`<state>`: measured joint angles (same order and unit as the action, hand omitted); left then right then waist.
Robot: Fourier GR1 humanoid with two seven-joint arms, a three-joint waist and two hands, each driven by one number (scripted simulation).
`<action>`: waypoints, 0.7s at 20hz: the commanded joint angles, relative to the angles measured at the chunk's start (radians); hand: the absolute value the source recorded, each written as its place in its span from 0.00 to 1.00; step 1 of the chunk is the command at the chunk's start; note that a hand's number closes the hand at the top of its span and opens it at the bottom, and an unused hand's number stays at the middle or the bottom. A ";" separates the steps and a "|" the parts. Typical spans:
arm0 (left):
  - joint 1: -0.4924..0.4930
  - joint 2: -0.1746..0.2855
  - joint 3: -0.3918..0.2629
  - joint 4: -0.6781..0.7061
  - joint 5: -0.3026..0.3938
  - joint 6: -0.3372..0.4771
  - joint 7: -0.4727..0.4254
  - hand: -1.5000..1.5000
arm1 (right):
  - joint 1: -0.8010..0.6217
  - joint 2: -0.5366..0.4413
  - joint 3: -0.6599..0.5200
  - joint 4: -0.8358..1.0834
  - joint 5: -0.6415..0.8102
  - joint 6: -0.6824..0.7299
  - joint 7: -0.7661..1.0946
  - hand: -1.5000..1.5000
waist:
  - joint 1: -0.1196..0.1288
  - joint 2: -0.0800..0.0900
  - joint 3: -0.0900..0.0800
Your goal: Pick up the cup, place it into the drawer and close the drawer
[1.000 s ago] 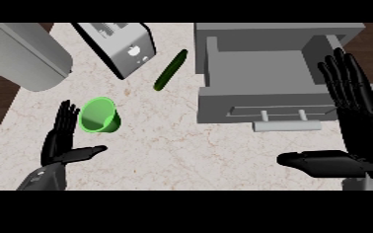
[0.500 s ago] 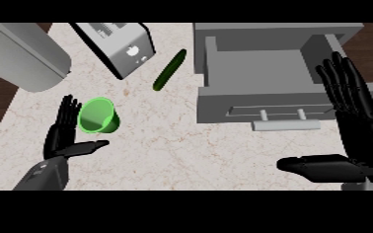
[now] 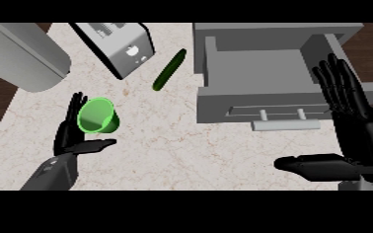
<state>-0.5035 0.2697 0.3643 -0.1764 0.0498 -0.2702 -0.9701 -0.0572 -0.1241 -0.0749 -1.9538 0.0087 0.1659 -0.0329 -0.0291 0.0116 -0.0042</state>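
Observation:
A green cup (image 3: 97, 116) stands upright on the marble counter at the left, its mouth facing up. My left hand (image 3: 70, 133) is open right beside it, fingers straight behind the cup and thumb stretched out under it, nothing grasped. The grey drawer (image 3: 218, 107) stands pulled open at the upper right, its inside bare, with a bar handle (image 3: 284, 125) on its front. My right hand (image 3: 347, 109) is open at the right edge, fingers up beside the drawer's right side, thumb pointing left.
A dark green cucumber (image 3: 169, 69) lies between the cup and the drawer. A toaster (image 3: 116, 45) stands at the back, and a large grey rounded appliance (image 3: 27, 54) fills the upper left corner.
My left hand has crept up and right, closer to the green cup. The right hand has barely shifted.

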 commanded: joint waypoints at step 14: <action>-0.055 -0.083 0.002 -0.057 0.052 -0.291 -0.020 1.00 | -0.047 -0.006 -0.009 0.016 -0.016 0.005 0.025 0.00 | 0.001 -0.002 0.000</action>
<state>-0.5326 0.2207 0.3612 -0.2235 0.0840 -0.4218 -0.9177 -0.0934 -0.1372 -0.1002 -1.9206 -0.0168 0.1774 -0.0239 -0.0289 0.0117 -0.0044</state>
